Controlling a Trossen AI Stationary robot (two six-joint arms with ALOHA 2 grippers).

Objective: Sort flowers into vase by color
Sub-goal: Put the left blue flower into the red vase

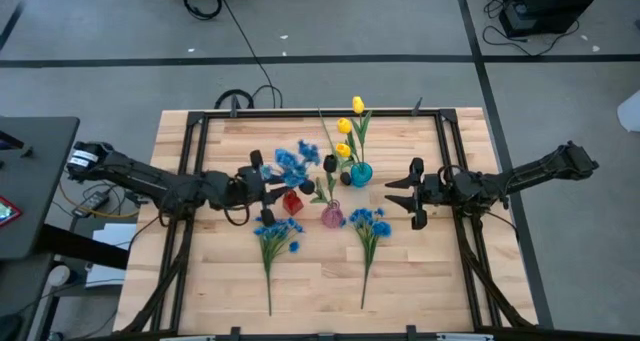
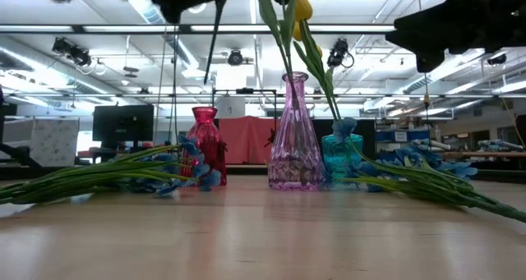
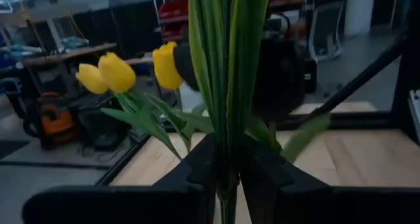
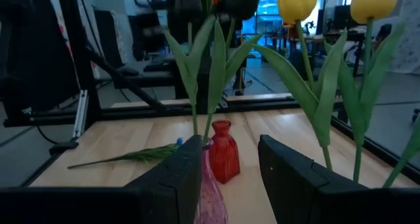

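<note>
My left gripper (image 1: 278,186) hovers above the red vase (image 1: 291,202), shut on a bunch of blue blossoms (image 1: 292,163) with green stems. The pink vase (image 1: 332,217) holds dark tulips (image 1: 330,163). The teal vase (image 1: 360,173) holds three yellow tulips (image 1: 346,127). Two more blue bunches (image 1: 275,236) (image 1: 370,226) lie flat on the table, stems toward the near edge. My right gripper (image 1: 392,193) (image 4: 226,178) is open, held level to the right of the vases and touching nothing. My left gripper (image 3: 228,181) pinches the bunch's green stems (image 3: 225,155) between its two fingers, coming level from the table's left and lying across them. The bunch stands roughly upright and is lifted clear. Its lower stem end (image 2: 207,76) hangs above the red vase's mouth (image 2: 204,109).
The three vases stand close together at the table's middle. A black frame (image 1: 195,141) runs along the table's left, far and right sides. The two lying bunches take up the near-middle, and bare wood shows toward the near corners (image 1: 200,291).
</note>
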